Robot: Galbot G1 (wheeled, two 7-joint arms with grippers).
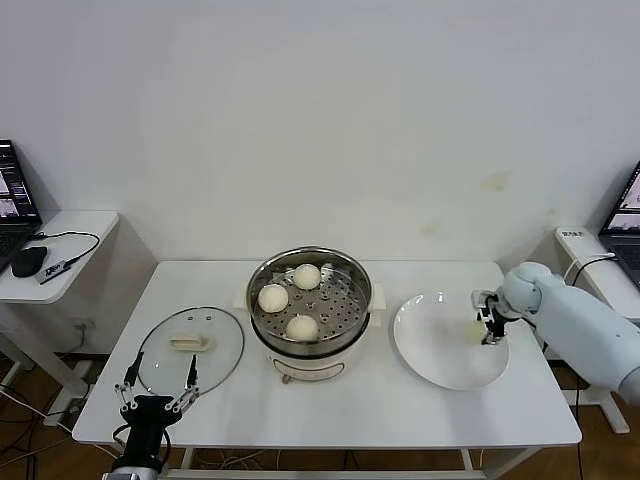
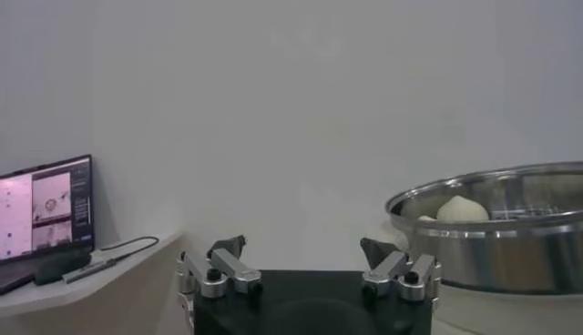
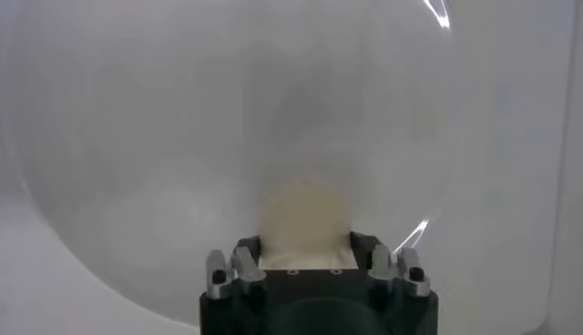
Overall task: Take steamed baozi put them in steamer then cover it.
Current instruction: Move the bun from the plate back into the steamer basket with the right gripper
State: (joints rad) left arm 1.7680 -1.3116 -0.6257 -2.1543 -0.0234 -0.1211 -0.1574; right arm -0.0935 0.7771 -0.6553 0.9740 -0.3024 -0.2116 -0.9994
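The steamer [image 1: 356,278] stands at the table's centre with three baozi on its steel tray: one at the back [image 1: 307,276], one at the left [image 1: 273,297], one at the front [image 1: 302,326]. The fourth baozi [image 1: 476,331] lies at the right side of the white plate [image 1: 435,352]. My right gripper [image 1: 487,326] is closing on it, low over the plate. In the right wrist view the baozi [image 3: 303,217] sits between the fingers of the right gripper [image 3: 305,248]. The glass cover [image 1: 218,335] lies flat at the left. My left gripper [image 1: 157,386] is open and empty at its front edge.
A side table [image 1: 70,225] with a laptop, a mouse [image 1: 28,260] and a cable stands at the far left. Another laptop [image 1: 628,215] stands at the far right. The steamer's rim [image 2: 510,238] shows in the left wrist view.
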